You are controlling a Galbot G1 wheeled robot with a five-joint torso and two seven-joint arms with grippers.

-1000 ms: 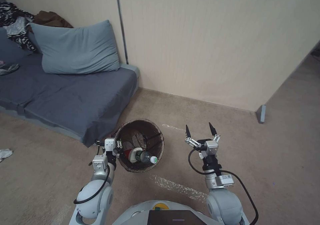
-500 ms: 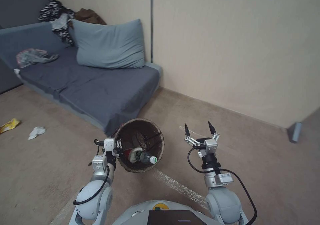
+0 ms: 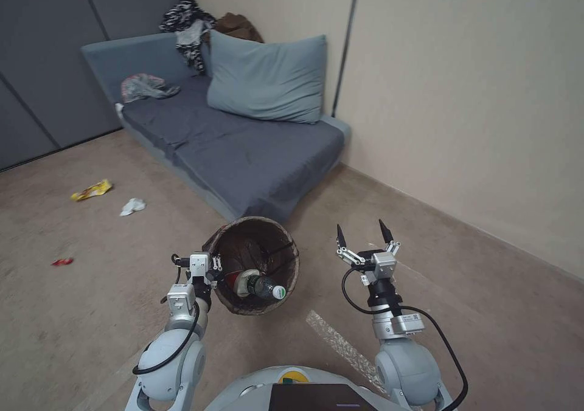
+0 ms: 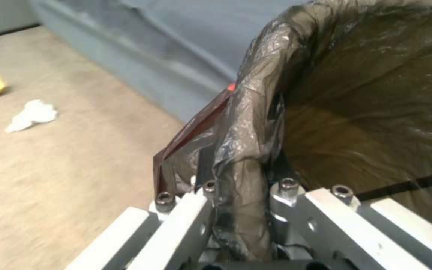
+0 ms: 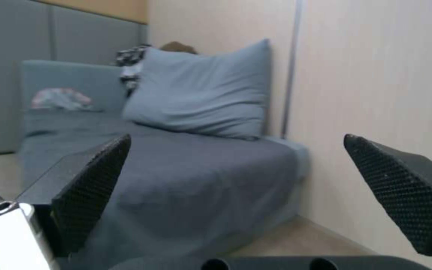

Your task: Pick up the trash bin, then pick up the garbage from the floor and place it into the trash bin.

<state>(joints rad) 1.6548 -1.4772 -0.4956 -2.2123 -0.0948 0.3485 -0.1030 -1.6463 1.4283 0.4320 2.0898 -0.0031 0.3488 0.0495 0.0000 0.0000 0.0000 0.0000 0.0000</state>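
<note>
The left tool [image 3: 210,269] was clenched on the bag-lined rim of the trash bin [image 3: 286,250], holding it off the floor [image 3: 91,314] in front of the robot with its mouth tilted toward the head camera, a clear bottle [image 3: 263,287] and a red-and-white cup [image 3: 238,281] lying inside. The right tool [image 3: 362,233] hung beside the bin, apart from it, its fingers [image 5: 93,183] spread wide and holding nothing. On the floor to the robot's left, near the grey sofa [image 3: 243,149], lay a yellow wrapper [image 3: 91,189], a white tissue [image 3: 132,206] and, nearer, a small red scrap [image 3: 62,261].
</note>
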